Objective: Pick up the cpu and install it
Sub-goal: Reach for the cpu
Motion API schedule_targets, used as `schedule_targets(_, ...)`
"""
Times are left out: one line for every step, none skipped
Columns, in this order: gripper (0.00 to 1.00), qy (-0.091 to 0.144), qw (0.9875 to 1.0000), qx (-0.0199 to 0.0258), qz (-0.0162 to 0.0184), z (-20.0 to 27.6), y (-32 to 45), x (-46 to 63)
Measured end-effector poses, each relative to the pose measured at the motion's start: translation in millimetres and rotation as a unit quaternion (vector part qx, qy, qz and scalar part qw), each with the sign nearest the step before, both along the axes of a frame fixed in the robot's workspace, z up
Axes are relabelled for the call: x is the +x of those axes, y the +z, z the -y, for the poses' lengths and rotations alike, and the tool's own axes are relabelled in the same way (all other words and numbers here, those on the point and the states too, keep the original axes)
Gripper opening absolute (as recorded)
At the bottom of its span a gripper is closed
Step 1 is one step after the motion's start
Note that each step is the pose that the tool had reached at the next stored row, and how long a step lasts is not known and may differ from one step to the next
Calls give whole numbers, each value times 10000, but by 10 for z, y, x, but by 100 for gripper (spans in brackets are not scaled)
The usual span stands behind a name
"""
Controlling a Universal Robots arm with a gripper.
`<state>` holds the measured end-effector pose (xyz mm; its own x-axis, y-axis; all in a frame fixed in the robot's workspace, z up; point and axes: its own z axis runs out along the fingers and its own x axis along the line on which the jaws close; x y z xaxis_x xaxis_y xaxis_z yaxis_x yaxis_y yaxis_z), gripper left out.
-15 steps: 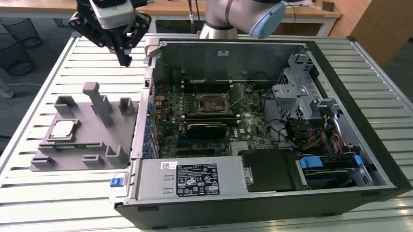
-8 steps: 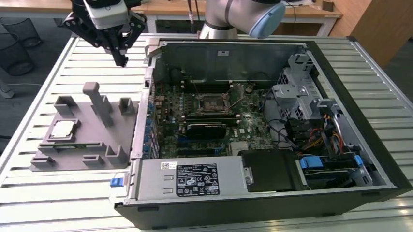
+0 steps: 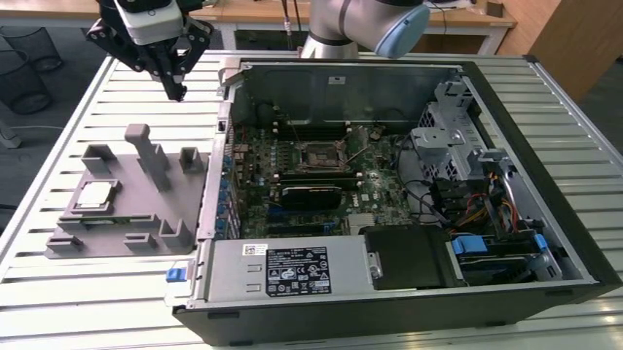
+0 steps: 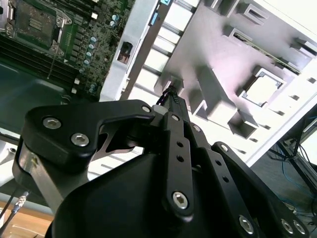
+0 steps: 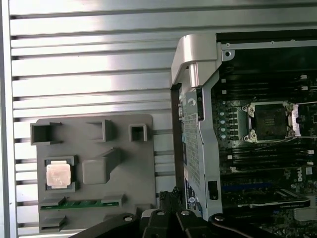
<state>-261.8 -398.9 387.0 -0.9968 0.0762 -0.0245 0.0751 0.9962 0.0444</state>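
Note:
The cpu point(image 3: 95, 195) lies flat in a square pocket of a grey holder block point(image 3: 146, 219) on the slatted table, at the exterior view's left. Its silver top also shows in both wrist views point(image 4: 261, 89) point(image 5: 58, 174). My gripper point(image 3: 177, 93) hangs in the air above the table, beyond the holder and apart from the cpu, its fingers point(image 4: 171, 96) drawn together with nothing between them. The black cpu socket point(image 3: 322, 154) with its metal frame sits in the middle of the motherboard inside the open computer case point(image 3: 506, 182); both wrist views show the socket point(image 5: 270, 121) point(image 4: 32, 22).
A green-edged memory stick point(image 5: 79, 204) rests in a slot of the holder near the cpu. Tall grey posts point(image 3: 146, 149) rise from the holder. The case's metal wall point(image 5: 195, 124) stands between holder and motherboard. Cables and drive bays point(image 3: 467, 189) crowd the case's far side.

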Motion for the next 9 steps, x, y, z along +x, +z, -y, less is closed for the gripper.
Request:
schedule_targets(11, 0, 10000, 0, 0, 0, -1, -11)
schedule_targets(11, 0, 10000, 0, 0, 0, -1, -22)
schedule_targets(11, 0, 10000, 0, 0, 0, -2, -32)
schedule_targets(11, 0, 10000, 0, 0, 0, -2, -43)
schedule_targets(11, 0, 10000, 0, 0, 0, -3, -53)
schedule_targets(11, 0, 10000, 0, 0, 0, -4, -64)
schedule_targets(11, 0, 10000, 0, 0, 0, -4, -74)
schedule_targets(11, 0, 10000, 0, 0, 0, -5, -86)
schedule_targets(11, 0, 10000, 0, 0, 0, -6, -95)
